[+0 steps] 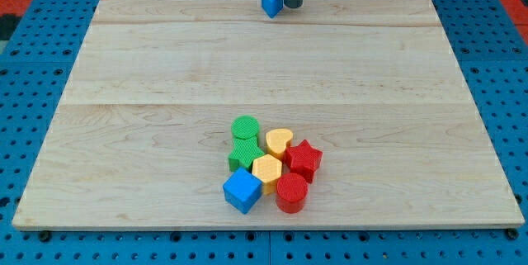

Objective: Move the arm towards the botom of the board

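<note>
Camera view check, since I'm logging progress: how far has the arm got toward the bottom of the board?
Nothing looks done yet: my tip sits at the board's top edge, beside the small blue block. The whole run down is left. The cluster near the bottom, from green cylinder to blue cube, reaches into a straight path.
</note>
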Robot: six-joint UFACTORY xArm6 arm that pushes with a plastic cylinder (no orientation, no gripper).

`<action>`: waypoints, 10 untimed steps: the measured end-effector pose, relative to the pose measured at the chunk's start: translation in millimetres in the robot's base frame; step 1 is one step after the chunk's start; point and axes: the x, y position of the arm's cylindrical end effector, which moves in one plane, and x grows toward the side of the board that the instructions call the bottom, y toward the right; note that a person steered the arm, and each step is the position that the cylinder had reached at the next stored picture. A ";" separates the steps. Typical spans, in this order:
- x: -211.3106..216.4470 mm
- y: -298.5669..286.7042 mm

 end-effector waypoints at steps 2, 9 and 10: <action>8.3 0.0; 318.5 104.8; 379.9 96.4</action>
